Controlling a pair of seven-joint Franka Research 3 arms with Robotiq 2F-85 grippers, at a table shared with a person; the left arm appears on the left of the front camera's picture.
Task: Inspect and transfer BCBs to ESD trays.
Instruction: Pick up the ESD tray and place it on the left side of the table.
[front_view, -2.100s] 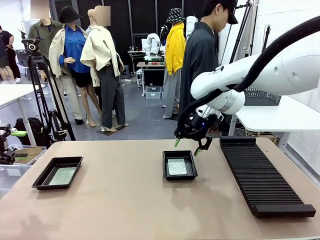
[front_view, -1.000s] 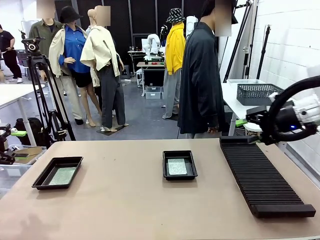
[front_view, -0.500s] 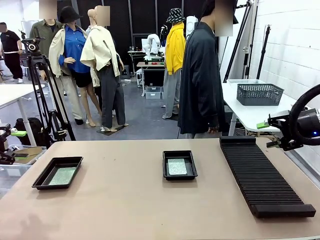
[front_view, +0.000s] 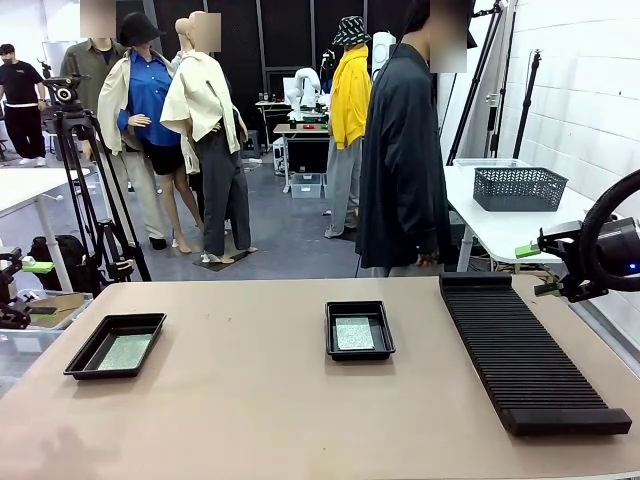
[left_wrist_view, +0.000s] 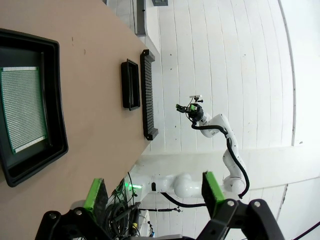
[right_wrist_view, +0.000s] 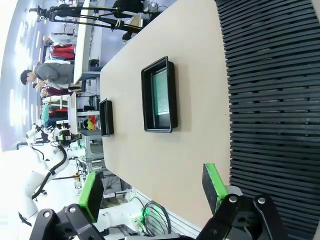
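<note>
Both sets of jaws stand wide apart with nothing between them: the left gripper (left_wrist_view: 152, 192) shows its two green pads spread over the table edge, and the right gripper (right_wrist_view: 152, 187) does the same above the rack. Taking the long black ribbed rack (front_view: 525, 350) as our landmark, the right gripper (front_view: 535, 270) hangs just off its far right corner in the front view, at the picture's edge, where most of the arm is cut off. Left of the rack, near it, sits the middle ESD tray (front_view: 360, 329), and a BCB (front_view: 353, 333) lies flat on its floor, long axis running away from the robot toward the person in dark clothing (front_view: 403, 150) standing at the far side. Well to the left of the rack, near the table's (front_view: 250, 400) left edge, is the second ESD tray (front_view: 117, 345) with another BCB (front_view: 126, 352) lying flat inside, its long axis angled a little, in line with the tray. From the left wrist, that tray (left_wrist_view: 30, 105) is cut off at the picture's edge, but the speckled board (left_wrist_view: 22, 110) inside is almost wholly in view. From the right wrist, the middle tray's board (right_wrist_view: 161, 98) is partly hidden by the raised rim (right_wrist_view: 171, 95), and the far tray's (right_wrist_view: 106, 118) contents cannot be made out.
</note>
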